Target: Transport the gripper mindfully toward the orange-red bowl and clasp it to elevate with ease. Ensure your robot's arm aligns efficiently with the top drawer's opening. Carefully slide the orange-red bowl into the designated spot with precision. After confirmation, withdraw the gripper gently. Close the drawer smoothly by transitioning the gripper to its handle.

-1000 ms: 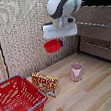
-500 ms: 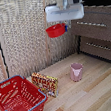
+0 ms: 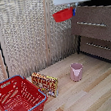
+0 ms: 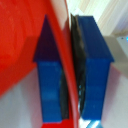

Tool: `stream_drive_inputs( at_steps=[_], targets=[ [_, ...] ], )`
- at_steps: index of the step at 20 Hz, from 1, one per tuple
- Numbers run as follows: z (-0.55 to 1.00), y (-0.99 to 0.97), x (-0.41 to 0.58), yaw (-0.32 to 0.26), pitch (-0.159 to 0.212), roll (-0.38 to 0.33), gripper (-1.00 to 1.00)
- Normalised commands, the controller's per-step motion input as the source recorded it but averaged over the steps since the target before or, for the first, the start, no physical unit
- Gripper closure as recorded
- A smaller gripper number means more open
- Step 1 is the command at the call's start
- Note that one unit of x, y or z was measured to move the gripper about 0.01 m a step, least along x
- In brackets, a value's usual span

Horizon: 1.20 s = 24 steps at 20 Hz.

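This is looking like a mocked-up domestic room, likely a real set: surfaces are showing natural wood grain and woven textures. A light wood-plank bench (image 3: 92, 94) is carrying household odds and ends: a red mesh basket (image 3: 17, 99), a patterned snack box (image 3: 45, 83) leaning upright, and a pink cup (image 3: 76, 71). Pale woven panels (image 3: 23, 35) are forming the back wall, and a dark brown cabinet (image 3: 96, 33) with silver bar handles (image 3: 91, 24) is standing at the exterior view's right.
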Motion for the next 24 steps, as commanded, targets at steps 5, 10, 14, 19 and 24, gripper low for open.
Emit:
stream_drive_inputs(
  at_steps=[5, 10, 14, 19, 24],
  targets=[
    [0.97, -0.47, 0.222, -0.174, 0.104, -0.002, 1.00],
    [1.00, -0.46, 0.235, -0.165, 0.034, -0.001, 1.00],
    [0.90, -0.55, 0.211, -0.155, 0.016, 0.000, 1.00],
    [0.68, -0.71, 0.079, -0.116, 0.035, 0.000, 1.00],
    [0.26, -0.91, 0.000, -0.063, 0.012, 0.028, 1.00]
  ],
)
